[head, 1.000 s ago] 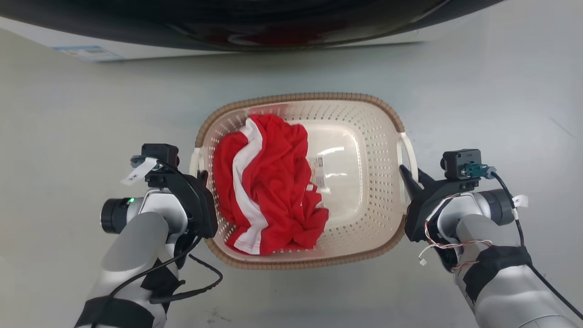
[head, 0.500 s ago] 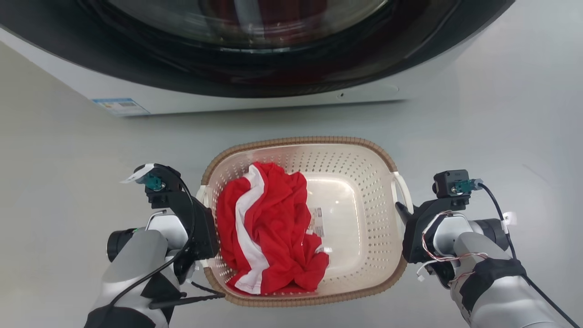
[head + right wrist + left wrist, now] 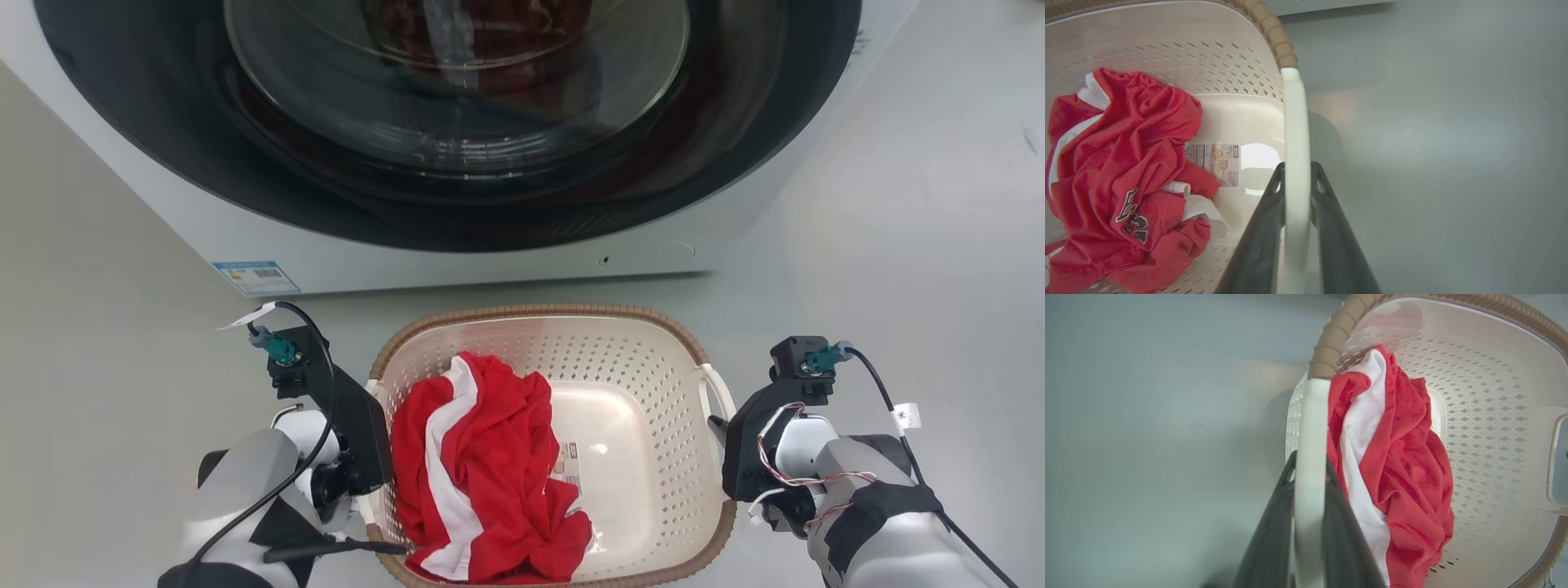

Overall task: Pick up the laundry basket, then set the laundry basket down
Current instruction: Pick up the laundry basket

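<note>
Holding the laundry basket [image 3: 531, 311] by both side handles, just in front of the washing machine [image 3: 490, 273].

At the basket's left side, pinching the white left handle [image 3: 1310, 416] with the left gripper [image 3: 371, 390]. Up close from the left wrist, squeezing the loop with a dark finger on either side. Inside the basket, heaped against its left wall, a red and white garment [image 3: 482, 465]. Beside it on the basket floor, a small label [image 3: 566, 460]. From the right wrist, picking out dark lettering [image 3: 1133, 212] on the cloth. From the head, taking in the round dark door [image 3: 457, 106] beyond the basket's far rim. At the basket's right side, nipping the right handle [image 3: 1294, 114] the same way with the right gripper [image 3: 717, 425]. The basket is clear of the grey floor [image 3: 914, 245].
</note>
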Controlling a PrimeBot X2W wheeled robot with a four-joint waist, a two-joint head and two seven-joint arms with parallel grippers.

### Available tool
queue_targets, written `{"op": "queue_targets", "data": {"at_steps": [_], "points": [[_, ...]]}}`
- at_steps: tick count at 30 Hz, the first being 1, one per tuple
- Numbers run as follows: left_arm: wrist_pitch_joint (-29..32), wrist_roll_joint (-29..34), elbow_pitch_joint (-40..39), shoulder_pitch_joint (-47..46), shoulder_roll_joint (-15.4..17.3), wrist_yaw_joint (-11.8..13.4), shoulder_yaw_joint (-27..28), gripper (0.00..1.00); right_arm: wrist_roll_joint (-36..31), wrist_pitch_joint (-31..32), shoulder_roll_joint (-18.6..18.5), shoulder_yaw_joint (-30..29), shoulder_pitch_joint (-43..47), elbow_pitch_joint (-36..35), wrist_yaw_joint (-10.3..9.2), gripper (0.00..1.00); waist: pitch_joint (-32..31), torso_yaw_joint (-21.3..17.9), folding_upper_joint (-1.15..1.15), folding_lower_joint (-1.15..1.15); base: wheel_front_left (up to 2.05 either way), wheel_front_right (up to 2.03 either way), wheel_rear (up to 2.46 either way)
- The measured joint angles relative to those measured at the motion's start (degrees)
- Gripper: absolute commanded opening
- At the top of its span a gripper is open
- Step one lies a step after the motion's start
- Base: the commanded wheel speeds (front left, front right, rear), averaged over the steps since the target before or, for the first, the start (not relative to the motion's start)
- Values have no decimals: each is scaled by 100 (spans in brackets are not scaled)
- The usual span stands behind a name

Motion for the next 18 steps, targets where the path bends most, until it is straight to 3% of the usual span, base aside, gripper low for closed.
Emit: {"op": "queue_targets", "data": {"at_steps": [18], "points": [[894,-346,135,186,38,8,-2,0,415,894,1,153,140,35,0,0,-1089,70,0,0,0,0,0]]}}
